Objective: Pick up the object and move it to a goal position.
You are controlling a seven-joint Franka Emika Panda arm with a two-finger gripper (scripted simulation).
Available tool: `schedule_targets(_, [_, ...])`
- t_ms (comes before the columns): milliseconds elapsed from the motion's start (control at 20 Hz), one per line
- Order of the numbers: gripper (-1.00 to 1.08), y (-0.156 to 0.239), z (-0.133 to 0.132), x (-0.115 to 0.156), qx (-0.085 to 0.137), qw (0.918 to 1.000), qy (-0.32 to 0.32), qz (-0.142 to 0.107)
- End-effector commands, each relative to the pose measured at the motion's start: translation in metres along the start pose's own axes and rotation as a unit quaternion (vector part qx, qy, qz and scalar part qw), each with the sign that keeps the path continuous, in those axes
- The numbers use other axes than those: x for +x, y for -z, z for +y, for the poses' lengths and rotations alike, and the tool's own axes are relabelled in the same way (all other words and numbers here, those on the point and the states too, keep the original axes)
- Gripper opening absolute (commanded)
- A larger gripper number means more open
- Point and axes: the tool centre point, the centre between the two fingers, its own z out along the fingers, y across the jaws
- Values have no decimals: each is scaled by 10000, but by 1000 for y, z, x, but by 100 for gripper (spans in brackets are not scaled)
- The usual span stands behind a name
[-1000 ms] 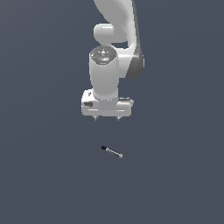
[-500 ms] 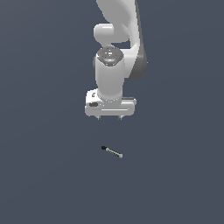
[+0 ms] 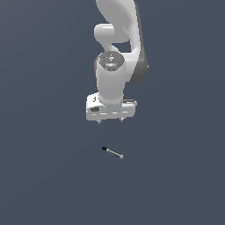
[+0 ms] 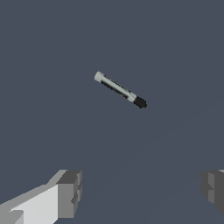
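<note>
Gripper [image 3: 110, 121] hangs above the counter [image 3: 44, 176], fingers [image 4: 68, 192] spread wide and empty. The rod [image 3: 113, 152], black knob toward the exterior view's left, lies flat just below. Recommended: centre over the shaft, set fingers across its length, descend fully before closing.

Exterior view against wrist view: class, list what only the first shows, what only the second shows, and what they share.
Only the exterior view shows the white robot arm rising above the white gripper, which hangs apart from the thin silver-grey rod with a black knob.

Only the wrist view shows the grey fingers close up, set wide apart with nothing between them.

Both show the rod lying alone on the plain dark grey floor, untouched.
</note>
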Motion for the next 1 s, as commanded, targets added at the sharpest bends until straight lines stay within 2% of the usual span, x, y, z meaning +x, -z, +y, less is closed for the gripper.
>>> schedule_targets(0, [100,-4,0,4,-8,9998,200,-2])
schedule_targets(250, [100,-15,0,15,-24,9972,751,-4])
schedule_targets(450, [100,-26,0,26,-34,9914,1306,-4])
schedule_targets(700, [100,-41,-1,40,-35,9796,2010,1])
schedule_targets(950, [100,-57,-1,52,-27,9630,2696,12])
